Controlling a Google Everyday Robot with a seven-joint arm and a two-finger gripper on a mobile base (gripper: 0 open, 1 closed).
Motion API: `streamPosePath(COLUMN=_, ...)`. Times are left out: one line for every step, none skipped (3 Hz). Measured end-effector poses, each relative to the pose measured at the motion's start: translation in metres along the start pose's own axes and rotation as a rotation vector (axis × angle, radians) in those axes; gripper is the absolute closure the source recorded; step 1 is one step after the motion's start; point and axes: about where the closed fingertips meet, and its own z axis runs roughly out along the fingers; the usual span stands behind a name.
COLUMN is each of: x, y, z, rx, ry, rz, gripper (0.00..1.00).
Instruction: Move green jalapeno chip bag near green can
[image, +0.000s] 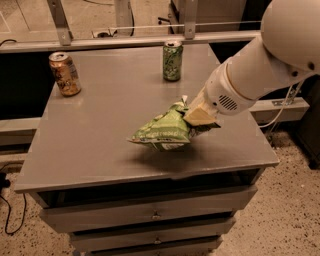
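Note:
The green jalapeno chip bag (162, 131) is crinkly light green and hangs tilted just above the grey table top, near its middle right. My gripper (198, 118) is shut on the bag's right end, with the white arm reaching in from the upper right. The green can (172, 60) stands upright at the table's far edge, well behind the bag and in line with it. A shadow lies on the table under the bag.
An orange-gold can (64, 73) stands at the table's far left. The grey table (100, 150) has drawers below its front edge. A metal rail (125, 40) runs behind the table. Speckled floor lies to the right.

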Motion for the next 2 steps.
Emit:
streamPosePath(x=0.0, y=0.0, z=-0.001, rx=0.006, ry=-0.001, rz=0.002, gripper=1.0)
streamPosePath(x=0.004, y=-0.017, z=-0.005, rx=0.061, ry=-0.027, rz=-0.002, gripper=1.0)
